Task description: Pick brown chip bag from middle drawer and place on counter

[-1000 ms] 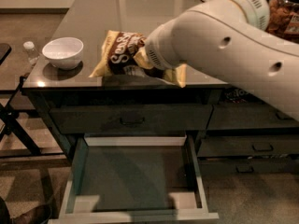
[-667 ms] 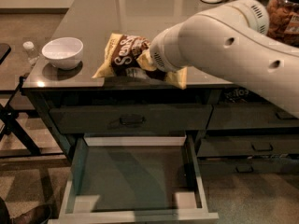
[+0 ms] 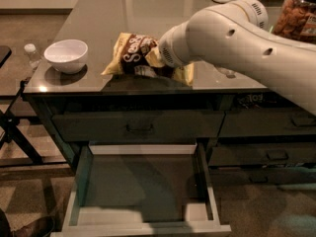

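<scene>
I am at the placing step. The brown chip bag (image 3: pixel 132 54) is out of the middle drawer (image 3: pixel 143 184), which stands pulled open below me with its pale grey inside bare. The bag now lies over the front part of the counter (image 3: pixel 108 14), its left yellow end low against the glossy top and its reflection right under it. As far as I can judge it is resting there, or nearly.

My gripper (image 3: pixel 157 66) is at the bag's right end, tucked behind my own wrist housing. My arm reaches in from the right across the counter's front edge. I am still pinching the bag and have not let go.

A white bowl (image 3: pixel 66 56) sits to the left of the bag, apart from it, so it is not in my way. The drawer with the bar handle (image 3: pixel 138 127) under the counter top is closed.

Next I need to make sure the bag's weight is fully on the counter, then release it and draw back up and to the right. The bag lies near the front edge, so I must not drag it forward and tip it off.
</scene>
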Robot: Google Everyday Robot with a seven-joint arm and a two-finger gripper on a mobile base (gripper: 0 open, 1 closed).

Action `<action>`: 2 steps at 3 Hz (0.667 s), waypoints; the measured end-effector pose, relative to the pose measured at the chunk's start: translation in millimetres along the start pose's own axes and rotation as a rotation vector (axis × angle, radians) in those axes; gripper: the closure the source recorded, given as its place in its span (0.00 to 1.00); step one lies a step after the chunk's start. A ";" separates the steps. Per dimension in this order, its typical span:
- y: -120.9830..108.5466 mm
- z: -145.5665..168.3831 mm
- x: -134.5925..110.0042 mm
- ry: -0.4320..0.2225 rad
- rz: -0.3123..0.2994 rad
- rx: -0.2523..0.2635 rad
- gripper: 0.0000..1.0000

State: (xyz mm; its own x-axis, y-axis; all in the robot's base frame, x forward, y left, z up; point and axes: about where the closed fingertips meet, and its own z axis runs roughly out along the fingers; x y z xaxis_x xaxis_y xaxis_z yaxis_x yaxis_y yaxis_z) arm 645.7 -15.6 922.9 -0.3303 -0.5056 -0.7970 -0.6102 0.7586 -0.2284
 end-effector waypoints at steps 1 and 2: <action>-4.7 17.7 -12.0 0.002 0.006 -0.009 1.00; -0.5 39.5 -21.8 0.010 0.011 -0.032 1.00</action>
State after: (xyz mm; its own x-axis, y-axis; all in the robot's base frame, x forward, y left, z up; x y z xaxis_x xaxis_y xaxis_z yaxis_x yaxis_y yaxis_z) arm 681.6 11.3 918.3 -0.3444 -0.5019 -0.7934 -0.6295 0.7504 -0.2014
